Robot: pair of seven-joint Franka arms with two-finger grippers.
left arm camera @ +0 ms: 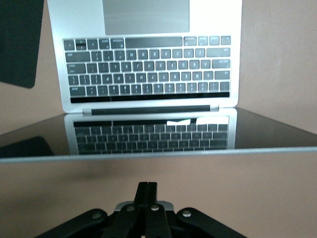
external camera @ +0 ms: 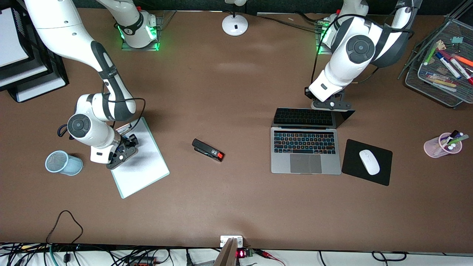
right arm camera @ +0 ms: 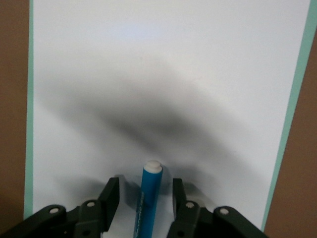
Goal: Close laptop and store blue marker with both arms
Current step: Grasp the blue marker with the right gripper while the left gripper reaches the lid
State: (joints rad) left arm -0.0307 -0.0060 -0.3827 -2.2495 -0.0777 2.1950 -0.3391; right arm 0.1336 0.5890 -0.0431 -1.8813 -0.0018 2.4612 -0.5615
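While our right claw (right arm camera: 145,198) hangs low over the white, mint-edged rectangular board (right arm camera: 163,74), its fingers (right arm camera: 111,194) stand apart on either side of the short bright-blue marker with a white end (right arm camera: 147,191), not yet touching it; the marker lies on that board. Our left claw (left arm camera: 147,191) is clenched shut on nothing, high above the counter (external camera: 229,85) at the back of the lid of the slim silver-grey laptop (external camera: 305,151), which stands open beside a black mouse pad (external camera: 351,166).
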